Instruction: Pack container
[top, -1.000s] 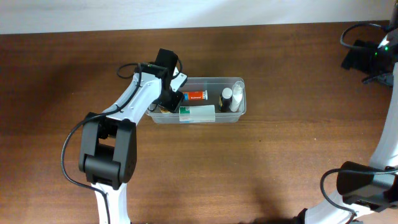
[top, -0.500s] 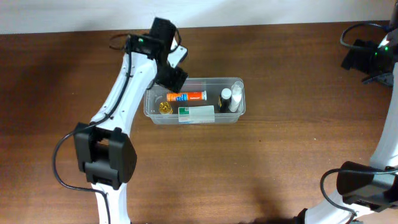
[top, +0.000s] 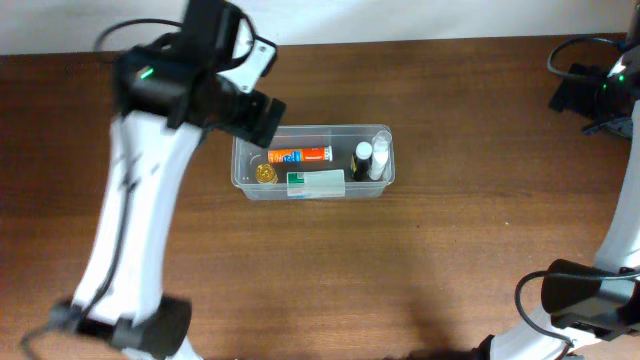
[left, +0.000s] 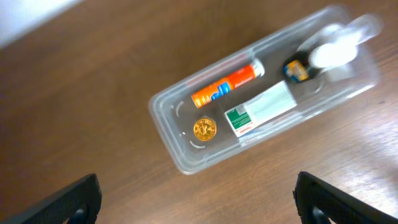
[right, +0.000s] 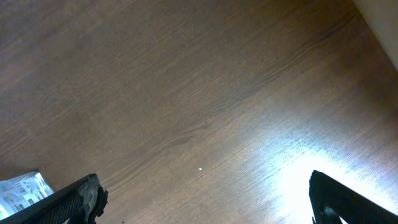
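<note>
Now left hand (top: 256, 86) higher, open, off container (top: 238, 166)

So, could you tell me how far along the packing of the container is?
Done: the container holds an orange tube, a gold disc, a carton, a dark bottle and a white bottle. In hand: nothing; the left gripper hangs open above it, the right gripper open over the table. Left: the overhead view shows no loose items, so packing looks about finished.
</note>
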